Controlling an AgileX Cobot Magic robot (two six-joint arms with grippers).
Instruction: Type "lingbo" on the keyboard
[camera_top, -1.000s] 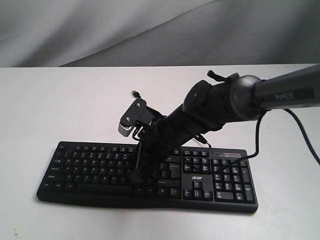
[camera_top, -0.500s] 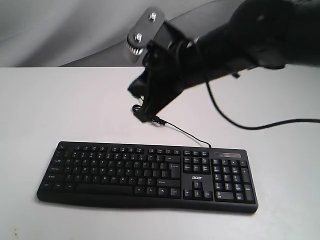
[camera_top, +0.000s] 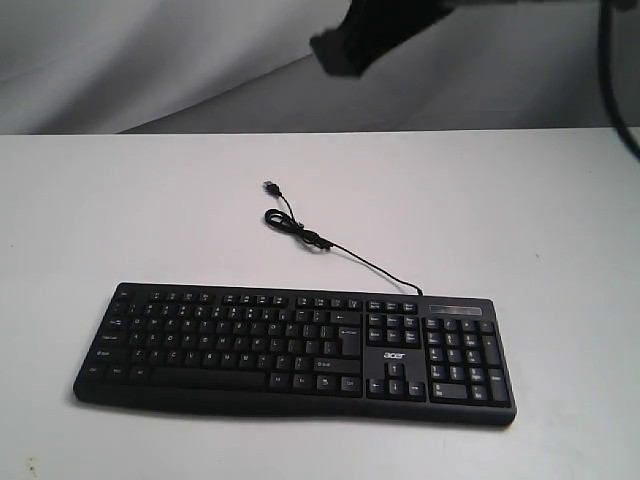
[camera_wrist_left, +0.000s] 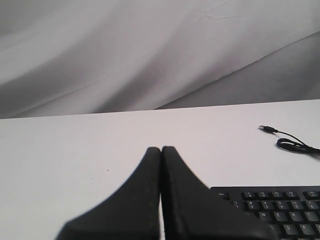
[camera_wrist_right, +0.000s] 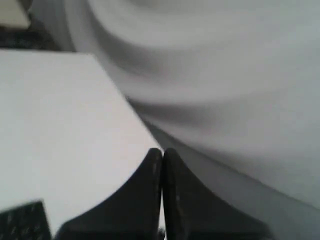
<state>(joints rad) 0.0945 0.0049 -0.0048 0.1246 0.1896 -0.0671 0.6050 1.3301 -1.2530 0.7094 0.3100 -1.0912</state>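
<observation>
The black acer keyboard (camera_top: 295, 350) lies flat near the front of the white table, number pad to the right. Its thin black USB cable (camera_top: 300, 230) curls behind it, plug end loose on the table. In the left wrist view a corner of the keyboard (camera_wrist_left: 280, 210) shows beside my left gripper (camera_wrist_left: 161, 149), which is shut on nothing. My right gripper (camera_wrist_right: 162, 151) is shut too, held high and pointing past the table edge; in the exterior view only the dark blurred wrist and arm behind it show at the top. A corner of the keyboard (camera_wrist_right: 22, 222) shows in the right wrist view.
A grey cloth backdrop (camera_top: 150, 60) hangs behind the white table (camera_top: 120, 210). A black arm cable (camera_top: 620, 110) drops along the upper right edge of the exterior view.
The right arm has risen from the keys, up and back, until only its underside shows, fingertips out of view, at the top of the exterior view. The whole keyboard is now uncovered.
</observation>
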